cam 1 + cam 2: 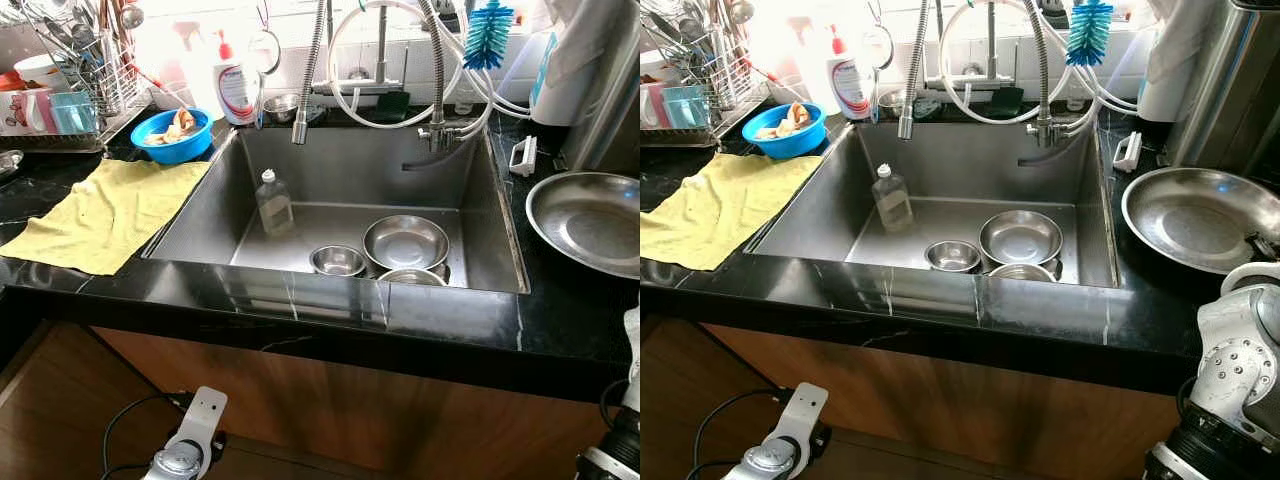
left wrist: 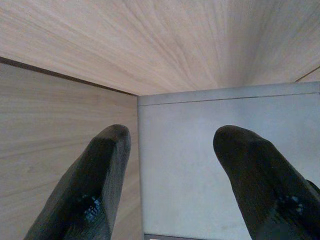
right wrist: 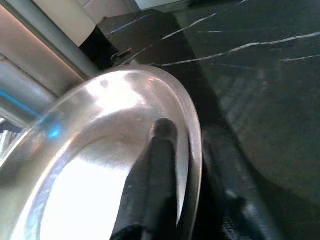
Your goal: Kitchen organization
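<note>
The right gripper (image 3: 192,150) is clamping the rim of the large steel plate (image 1: 1200,215), 1 finger (image 3: 157,175) lying inside the dish and the other under the outer edge. The plate is resting on the black worktop (image 1: 940,290) just to the right of the sink (image 1: 820,215), and the silver right arm (image 1: 1235,370) is reaching up to it from below the worktop's front edge.

The left gripper (image 2: 170,150) is hanging low in front of the wooden cabinet (image 1: 330,400), its 2 fingers spread apart and holding nothing.

Inside the sink, 3 steel bowls (image 1: 405,243) are sitting close together near the front wall, and a small clear bottle (image 1: 273,203) is standing upright to their left. A yellow cloth (image 1: 100,215) is lying on the worktop left of the sink, with a blue bowl (image 1: 170,135) behind it and a dish rack (image 1: 70,80) in the far-left corner. A white soap bottle (image 1: 235,85) is standing behind the sink, and a blue bottle brush (image 1: 488,35) is hanging above the taps.
</note>
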`<state>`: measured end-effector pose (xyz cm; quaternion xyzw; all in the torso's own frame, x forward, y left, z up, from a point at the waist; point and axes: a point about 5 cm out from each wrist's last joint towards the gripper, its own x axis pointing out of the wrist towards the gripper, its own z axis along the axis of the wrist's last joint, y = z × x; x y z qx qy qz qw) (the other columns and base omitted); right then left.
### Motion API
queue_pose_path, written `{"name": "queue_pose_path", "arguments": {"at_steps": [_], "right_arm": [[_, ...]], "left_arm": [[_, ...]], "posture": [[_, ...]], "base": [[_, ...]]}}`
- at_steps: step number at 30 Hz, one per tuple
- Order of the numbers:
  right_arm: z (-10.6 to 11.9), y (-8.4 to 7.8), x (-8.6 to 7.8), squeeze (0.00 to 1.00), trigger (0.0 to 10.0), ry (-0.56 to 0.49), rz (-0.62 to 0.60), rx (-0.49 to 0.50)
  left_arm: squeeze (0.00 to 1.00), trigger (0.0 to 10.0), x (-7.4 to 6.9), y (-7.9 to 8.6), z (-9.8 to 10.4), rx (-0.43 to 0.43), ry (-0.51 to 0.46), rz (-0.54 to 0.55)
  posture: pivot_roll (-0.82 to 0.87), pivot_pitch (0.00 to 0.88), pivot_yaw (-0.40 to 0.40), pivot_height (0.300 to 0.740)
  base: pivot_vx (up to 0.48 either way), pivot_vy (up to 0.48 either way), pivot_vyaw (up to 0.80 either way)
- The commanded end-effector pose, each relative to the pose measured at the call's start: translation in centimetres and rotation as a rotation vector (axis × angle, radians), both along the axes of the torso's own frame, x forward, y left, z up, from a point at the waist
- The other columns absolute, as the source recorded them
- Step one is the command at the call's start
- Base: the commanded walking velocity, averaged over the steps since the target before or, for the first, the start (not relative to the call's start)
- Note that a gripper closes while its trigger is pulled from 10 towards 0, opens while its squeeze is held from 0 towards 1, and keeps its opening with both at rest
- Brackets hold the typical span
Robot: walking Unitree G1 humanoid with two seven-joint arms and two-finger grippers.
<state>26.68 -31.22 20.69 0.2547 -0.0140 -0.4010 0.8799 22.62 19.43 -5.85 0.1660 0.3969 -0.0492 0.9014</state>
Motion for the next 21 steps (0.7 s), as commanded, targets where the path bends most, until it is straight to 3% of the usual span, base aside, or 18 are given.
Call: {"name": "queue_pose_path", "arguments": {"at_steps": [1,8,9,10,11,12,16,21], "right_arm": [[0.2,0.7,0.5,0.00,0.0,-0.001,0.039,-0.023],[2.4,2.2,1.1,0.00,0.0,-0.134,0.152,-0.080],[2.7,2.4,1.2,0.00,3.3,-0.152,0.167,-0.085],[2.9,2.5,1.3,0.00,3.3,-0.163,0.176,-0.088],[3.0,2.5,1.3,0.00,7.8,-0.167,0.183,-0.091],[3.2,2.8,1.5,0.00,10.0,-0.179,0.205,-0.100],[3.7,3.4,1.8,0.00,10.0,-0.219,0.267,-0.125],[4.3,5.8,2.7,0.00,10.0,-0.245,0.459,-0.256]], "left_arm": [[0.00,10.0,-0.1,0.7,0.0,0.019,0.011,-0.007],[0.00,10.0,-0.2,0.6,0.0,0.018,0.013,-0.008],[0.00,10.0,-0.2,0.5,0.0,0.018,0.013,-0.008],[0.00,10.0,-0.1,0.5,0.0,0.018,0.012,-0.008],[0.00,10.0,-0.1,0.5,0.0,0.018,0.012,-0.008],[0.00,10.0,-0.1,0.5,0.0,0.018,0.011,-0.007],[0.00,10.0,0.0,0.5,0.0,0.018,0.009,-0.006],[0.00,10.0,-0.1,0.5,0.0,0.017,0.011,-0.006]], "posture": [[-0.16,0.000,0.104,0.740],[-0.16,0.000,0.105,0.740],[-0.16,0.000,0.104,0.740],[-0.16,0.000,0.104,0.740],[-0.16,0.000,0.104,0.740],[-0.16,0.000,0.103,0.740],[-0.16,0.000,0.103,0.740],[-0.16,0.000,0.102,0.740]], "base": [[0.000,0.000,0.00],[0.000,0.000,0.00],[0.000,0.000,0.00],[0.000,0.000,0.00],[0.000,0.000,0.00],[0.000,0.000,0.00],[0.000,0.000,0.00],[0.000,0.000,0.00]]}}
